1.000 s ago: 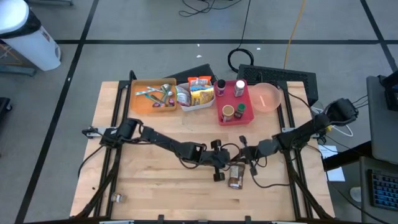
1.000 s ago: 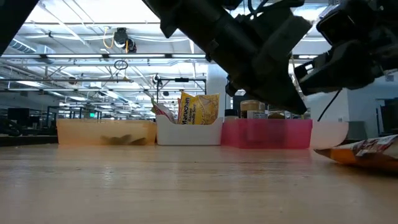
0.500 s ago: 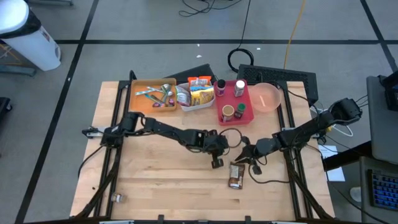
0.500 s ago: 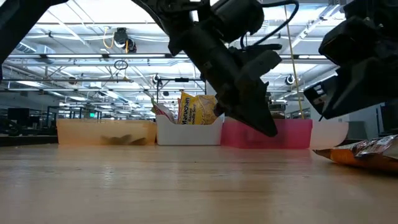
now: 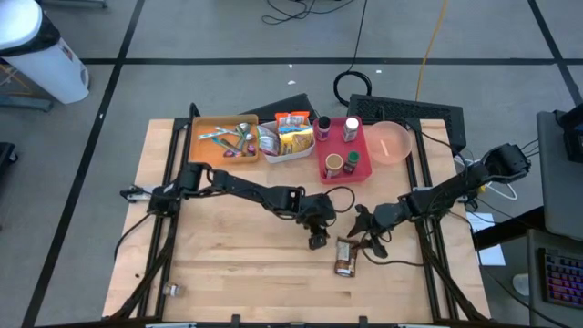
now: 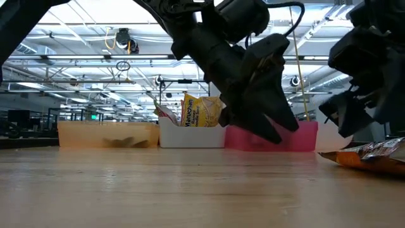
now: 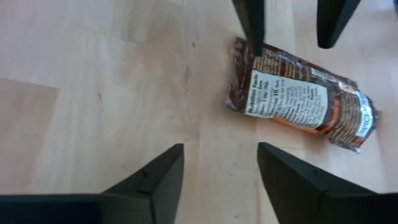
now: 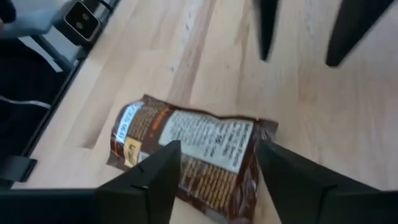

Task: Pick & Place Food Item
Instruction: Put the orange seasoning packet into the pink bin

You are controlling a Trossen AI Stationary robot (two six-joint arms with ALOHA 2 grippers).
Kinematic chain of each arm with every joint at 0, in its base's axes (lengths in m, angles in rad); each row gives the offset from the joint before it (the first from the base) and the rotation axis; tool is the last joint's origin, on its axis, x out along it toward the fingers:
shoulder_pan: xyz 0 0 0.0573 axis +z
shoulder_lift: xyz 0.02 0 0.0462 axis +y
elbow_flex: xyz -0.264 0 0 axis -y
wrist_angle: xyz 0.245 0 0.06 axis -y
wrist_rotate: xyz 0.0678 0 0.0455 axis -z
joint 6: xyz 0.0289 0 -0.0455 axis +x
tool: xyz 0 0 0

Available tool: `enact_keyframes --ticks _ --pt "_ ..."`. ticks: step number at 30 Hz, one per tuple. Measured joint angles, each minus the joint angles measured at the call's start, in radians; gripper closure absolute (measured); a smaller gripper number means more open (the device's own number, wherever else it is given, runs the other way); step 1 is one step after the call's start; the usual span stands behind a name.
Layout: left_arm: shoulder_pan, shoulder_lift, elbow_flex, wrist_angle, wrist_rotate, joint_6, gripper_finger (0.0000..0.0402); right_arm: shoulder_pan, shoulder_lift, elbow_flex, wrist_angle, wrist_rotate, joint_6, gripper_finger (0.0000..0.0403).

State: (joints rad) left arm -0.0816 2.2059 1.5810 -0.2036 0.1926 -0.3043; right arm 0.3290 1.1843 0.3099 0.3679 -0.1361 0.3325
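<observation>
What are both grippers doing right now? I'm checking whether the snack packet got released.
Left gripper: open, empty, above the table.
Right gripper: open, empty, over the brown snack packet lying on the table.

One brown snack packet (image 5: pixel 345 256) on the table. Three bins: orange (image 5: pixel 208 153), white (image 5: pixel 290 153), red (image 5: pixel 328 146). One pink bowl (image 5: pixel 392 142). Two arms.

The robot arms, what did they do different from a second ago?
The left gripper moved down a little near the brown snack packet, and the right gripper did the same. Both opened their jaws, neither holding anything. The packet lies where it was on the table; the orange bin, white bin and red bin stayed put.
</observation>
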Motion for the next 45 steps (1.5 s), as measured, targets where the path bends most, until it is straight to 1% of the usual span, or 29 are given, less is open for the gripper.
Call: enact_keyframes --ticks 3,6,10,16,18,20,26,28,32,35,39,42,45 --pt "-0.012 0.010 0.000 0.003 0.002 -0.046 0.0168 0.007 0.000 0.000 -0.038 0.002 0.010 0.0180" --pt "-0.020 0.024 0.000 0.003 0.020 -0.074 0.0154 0.028 0.000 -0.004 -0.060 0.015 0.011 0.0170" --pt "-0.022 0.036 0.000 0.044 0.059 -0.111 0.0147 0.069 0.000 -0.033 -0.046 0.103 0.015 0.0168" --pt "-0.018 0.078 0.000 0.160 0.077 -0.166 0.0146 0.130 0.000 -0.092 -0.030 0.241 0.067 0.0173" --pt "-0.014 0.083 0.000 0.154 0.081 -0.185 0.0146 0.143 0.000 -0.108 0.000 0.266 0.080 0.0173" --pt "-0.010 0.101 0.002 0.182 0.078 -0.215 0.0146 0.153 0.000 -0.117 0.036 0.268 0.084 0.0171" --pt "-0.008 0.133 0.002 0.291 0.122 -0.309 0.0146 0.177 -0.002 -0.121 0.110 0.267 0.067 0.0173" --pt "-0.016 0.142 0.002 0.306 0.100 -0.332 0.0146 0.185 -0.002 -0.121 0.120 0.267 0.064 0.0175" --pt "-0.034 0.149 0.002 0.331 0.088 -0.371 0.0146 0.201 -0.002 -0.121 0.131 0.268 0.064 0.0175" --pt "-0.056 0.150 0.002 0.332 0.047 -0.390 0.0147 0.212 -0.002 -0.121 0.132 0.271 0.066 0.0174" --pt "-0.084 0.151 0.002 0.333 0.021 -0.425 0.0151 0.224 -0.002 -0.121 0.150 0.273 0.067 0.0179" --pt "-0.111 0.151 0.002 0.320 -0.016 -0.446 0.0172 0.233 -0.002 -0.121 0.178 0.273 0.067 0.0181" --pt "-0.126 0.151 0.002 0.314 -0.054 -0.458 0.0206 0.241 -0.002 -0.120 0.197 0.274 0.067 0.0180"
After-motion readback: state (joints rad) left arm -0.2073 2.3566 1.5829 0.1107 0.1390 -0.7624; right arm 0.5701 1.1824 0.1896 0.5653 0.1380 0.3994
